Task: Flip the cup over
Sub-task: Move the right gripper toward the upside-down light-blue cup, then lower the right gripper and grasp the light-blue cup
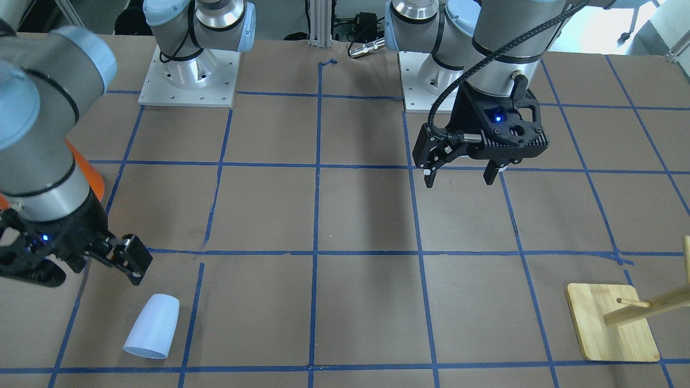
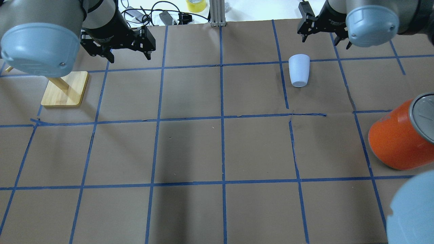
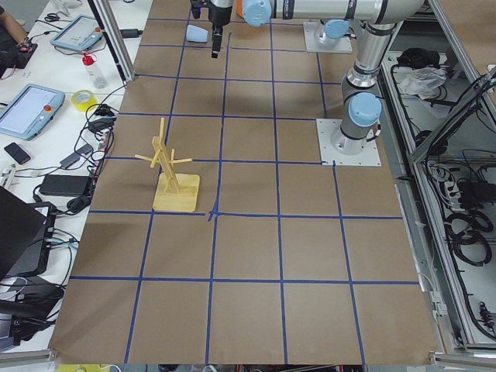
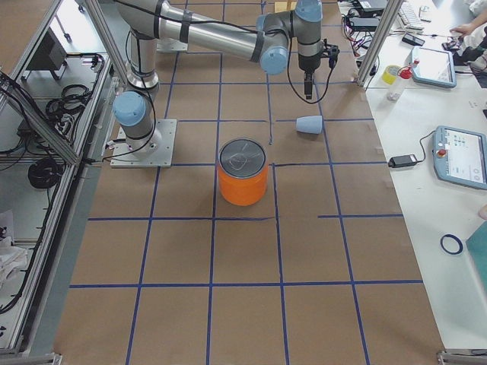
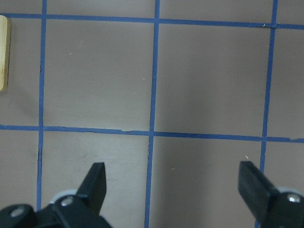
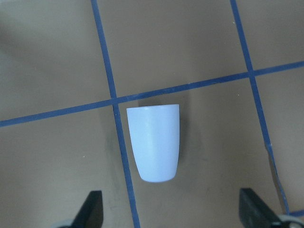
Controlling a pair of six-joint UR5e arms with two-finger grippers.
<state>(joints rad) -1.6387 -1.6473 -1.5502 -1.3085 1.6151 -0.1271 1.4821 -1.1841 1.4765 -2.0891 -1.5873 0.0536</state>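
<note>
The cup (image 2: 299,70) is small, pale blue-white and lies on its side on the brown table, wide rim toward the far edge. It also shows in the front view (image 1: 152,326), the right wrist view (image 6: 155,142) and the right side view (image 4: 309,125). My right gripper (image 2: 320,37) is open and empty above the table, just beyond the cup and a little to its right; in the wrist view (image 6: 173,213) the cup lies ahead of the spread fingers, apart from them. My left gripper (image 2: 130,56) is open and empty over bare table at the far left (image 1: 460,180) (image 5: 173,185).
A large orange can with a silver lid (image 2: 396,139) stands at the right, near my right arm. A wooden peg stand on a square base (image 2: 64,89) stands at the left, beside my left gripper. Blue tape lines grid the table.
</note>
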